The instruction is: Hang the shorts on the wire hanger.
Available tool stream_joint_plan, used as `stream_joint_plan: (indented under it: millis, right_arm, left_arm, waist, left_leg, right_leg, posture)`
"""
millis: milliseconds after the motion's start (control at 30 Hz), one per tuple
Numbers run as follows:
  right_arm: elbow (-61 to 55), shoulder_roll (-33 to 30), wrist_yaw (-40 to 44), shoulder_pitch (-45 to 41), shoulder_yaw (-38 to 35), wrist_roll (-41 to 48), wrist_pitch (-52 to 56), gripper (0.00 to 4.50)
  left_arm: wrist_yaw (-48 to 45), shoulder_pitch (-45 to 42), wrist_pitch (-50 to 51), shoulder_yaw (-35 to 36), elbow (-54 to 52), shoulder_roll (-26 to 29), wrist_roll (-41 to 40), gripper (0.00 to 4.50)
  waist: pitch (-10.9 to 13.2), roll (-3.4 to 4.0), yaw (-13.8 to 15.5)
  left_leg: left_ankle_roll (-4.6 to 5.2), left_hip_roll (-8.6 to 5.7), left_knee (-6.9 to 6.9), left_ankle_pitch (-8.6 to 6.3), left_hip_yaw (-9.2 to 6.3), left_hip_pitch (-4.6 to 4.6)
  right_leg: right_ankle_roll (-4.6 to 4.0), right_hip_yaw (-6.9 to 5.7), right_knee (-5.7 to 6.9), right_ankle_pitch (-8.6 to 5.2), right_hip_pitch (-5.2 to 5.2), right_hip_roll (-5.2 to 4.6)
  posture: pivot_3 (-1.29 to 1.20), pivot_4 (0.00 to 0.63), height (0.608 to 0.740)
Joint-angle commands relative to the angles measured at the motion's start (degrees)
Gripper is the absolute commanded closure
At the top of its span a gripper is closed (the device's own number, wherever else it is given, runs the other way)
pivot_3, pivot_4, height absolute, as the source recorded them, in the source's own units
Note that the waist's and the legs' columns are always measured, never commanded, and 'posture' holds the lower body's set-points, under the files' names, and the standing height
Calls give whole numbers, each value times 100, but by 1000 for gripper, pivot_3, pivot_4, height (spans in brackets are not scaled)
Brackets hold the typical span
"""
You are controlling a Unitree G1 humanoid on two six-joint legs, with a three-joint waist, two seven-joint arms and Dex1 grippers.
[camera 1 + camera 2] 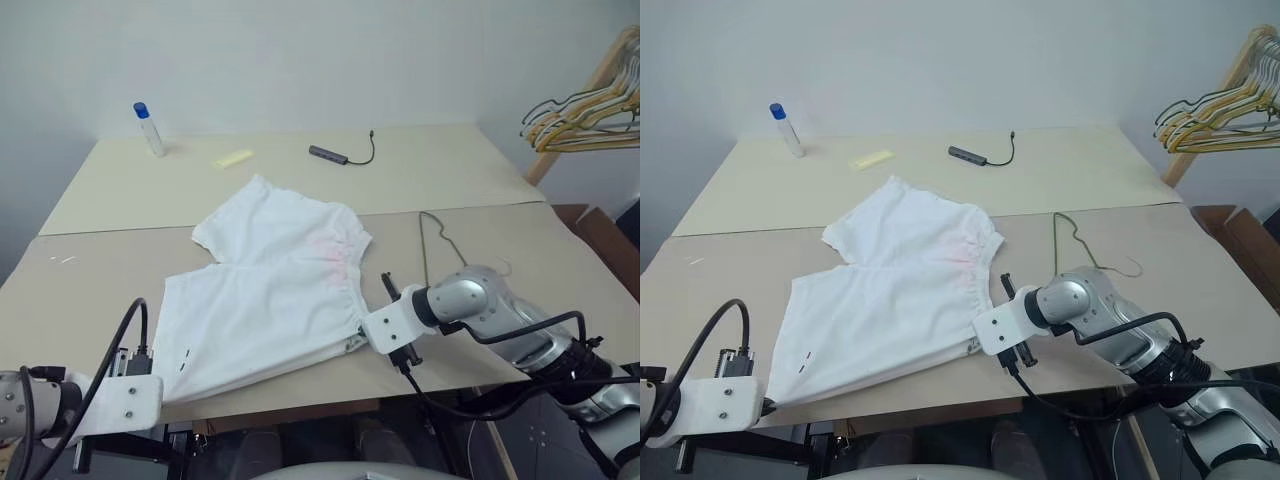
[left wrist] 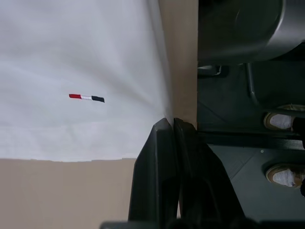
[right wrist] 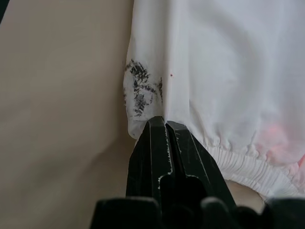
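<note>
Shorts: the shorts (image 1: 270, 290) lie spread on the worktop (image 1: 100, 270), near its front edge, one leg toward the back, the gathered waistband toward the right.
Right claw: the right claw (image 3: 164, 125) has its fingers pressed together on the waistband's near corner, beside a dark smudged mark on the cloth.
Left claw: the left claw (image 2: 170, 125) is clamped on the hem corner of the near leg, right at the worktop's front edge.
Hanger: the wire hanger (image 1: 1080, 245) lies flat on the worktop just beyond the right arm, close to the waistband but apart from it.
Risk, slip: each pinch takes only a thin corner; a pull could likely draw the fabric out of either claw.
Risk, edge: the near hem sits at the worktop's lip, so a released corner may slide off.
Risk, hanger: both claws are occupied, so the hanger cannot be steadied; dragged cloth might push it away.
Fabric: white, thin, soft, with a faint pink stain near the puckered elastic and a small red, white and dark tag.
Wire: thin, dark, with a curved hook.
Worktop: matte beige board, smooth, with a seam across it.
Beyond: a bottle with a blue cap (image 1: 148, 128), a yellow strip (image 1: 233, 158) and a dark adapter with cable (image 1: 340, 153) at the back; bunched hangers (image 1: 585, 115) on a wooden rack far right.
</note>
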Motion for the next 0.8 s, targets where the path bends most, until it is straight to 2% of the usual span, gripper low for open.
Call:
stream_joint_plan:
  millis: [33,67,133,167,233,300,433,567,700,800]
  right_arm:
    - [316,-17,-107,-82,-293,-280,-23,4500]
    - [362,-6,-109,-86,-317,-267,-85,4500]
    - [404,-58,-71,-45,-384,-156,-422,4500]
    - [394,-73,-40,-12,-424,-93,-493,4006]
    - [249,-182,184,72,-537,129,-495,3499]
    - [104,-235,302,188,-703,349,-363,2751]
    - [-162,-43,191,416,-1469,1219,362,1368]
    - [-223,578,-882,210,-2202,1350,2834,30]
    - [-25,1507,-2283,-39,-2789,1187,4974,30]
    - [105,2141,-3216,-85,-3059,985,5902,30]
  left_arm:
    - [31,-225,-18,-95,206,29,-56,4436]
    - [10,-304,23,-145,242,12,-185,4436]
    - [-226,-320,-103,-139,308,2,-516,4028]
    - [-321,-301,-161,-121,323,6,-617,3808]
    - [-409,-359,-255,-84,415,21,-739,3227]
    - [-480,-421,-370,-4,520,40,-818,2549]
    - [-668,-906,-352,278,751,-55,-1676,1236]
    - [-118,-2010,-165,106,991,-299,-2265,18]
    - [559,-3198,39,-613,1306,-707,-2526,18]
    - [770,-3700,156,-1103,1360,-970,-2681,18]
  waist:
    - [0,-1,-10]
    - [0,-1,-15]
    - [2,2,-26]
    - [2,2,-34]
    - [5,0,-36]
    - [4,-2,-38]
    - [5,-2,-48]
    - [2,-6,-86]
    - [-1,-2,-91]
    - [-2,-2,-121]
  left_leg:
    - [0,1,0,0,0,3]
    - [0,1,-2,0,-1,5]
    - [0,0,-2,0,-1,3]
    - [0,0,-2,0,0,1]
    - [1,-2,-2,-1,0,-2]
    - [1,-3,-1,-1,0,-2]
    - [1,4,-1,-1,-2,4]
    - [1,8,1,-1,-4,9]
    - [1,4,-2,-1,-7,0]
    - [0,0,-2,-2,-8,-23]
  right_leg:
    - [-2,0,0,-1,3,1]
    - [-2,-1,0,-1,4,1]
    - [5,0,0,4,4,1]
    - [7,0,-1,6,3,0]
    - [11,1,-3,8,3,-2]
    - [10,0,-4,7,4,-5]
    - [7,-3,2,3,7,2]
    - [16,-3,9,10,11,8]
    - [11,-2,5,24,6,9]
    - [-15,1,6,40,-13,9]
  posture:
    - [91,0,740]
    - [85,0,740]
    - [80,0,740]
    - [75,0,740]
    - [75,0,740]
    - [67,0,740]
    - [65,0,740]
    - [56,0,740]
    - [22,0,740]
    - [1,0,740]
